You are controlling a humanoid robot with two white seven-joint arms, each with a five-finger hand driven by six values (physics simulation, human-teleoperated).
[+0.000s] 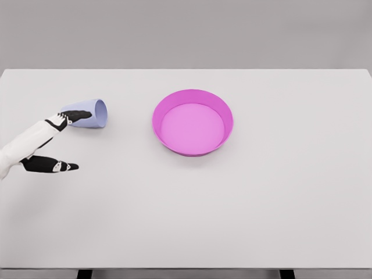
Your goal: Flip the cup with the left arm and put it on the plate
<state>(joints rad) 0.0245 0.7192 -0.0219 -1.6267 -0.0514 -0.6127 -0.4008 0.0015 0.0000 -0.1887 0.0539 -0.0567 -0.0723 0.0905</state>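
**Head view: left hand at a cup lying on its side, plate apart to the right**

Head view looks down on a white table [186, 221] that fills most of the frame, with a grey wall behind it.

The cup [90, 113] is pale lavender and lies on its side on the left part of the table. Its open mouth faces right, toward the plate, and its closed base points left.

The left arm comes in from the lower left edge, its white forearm slanting up toward the cup. The left hand [55, 142] is spread wide. One group of dark fingers [74, 116] reaches over the middle of the cup from the base end toward the mouth. Another dark finger [55, 165] lies lower, pointing right over the bare table, well clear of the cup. The hand is not closed around the cup; the gap between the upper and lower fingers is wide, and nothing is held in it.

The plate [174, 104] is bright pink, round, with a raised rim and a lighter flat floor. It stands near the middle of the table, to the right of the cup and apart from it, with bare table between them.
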